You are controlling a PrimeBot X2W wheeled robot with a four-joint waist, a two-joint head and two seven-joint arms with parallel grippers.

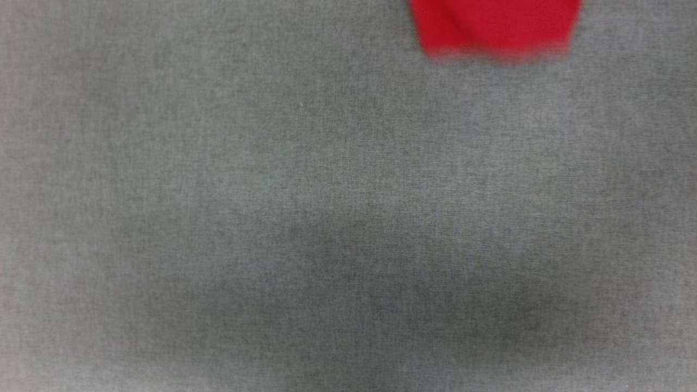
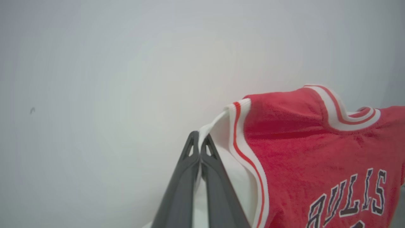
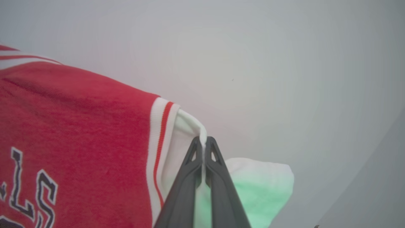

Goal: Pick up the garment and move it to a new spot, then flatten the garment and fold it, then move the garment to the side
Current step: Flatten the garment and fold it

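Garment (image 2: pixel 300 142) hangs by white sleeve edges (image 2: pixel 210 129) pinched in both shut jaws, hem (image 1: pixel 495 38) over wide grey tabletop (image 1: pixel 272 218).

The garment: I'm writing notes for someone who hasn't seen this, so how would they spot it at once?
Against the plain pale background in both wrist views, a red jersey hangs spread between the left gripper and right gripper, each shut on a white sleeve. Its black, white-edged lettering and red-white striped trim mark it out.

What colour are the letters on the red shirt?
The letters on the garment are black with white edges, clearest in the left wrist view.
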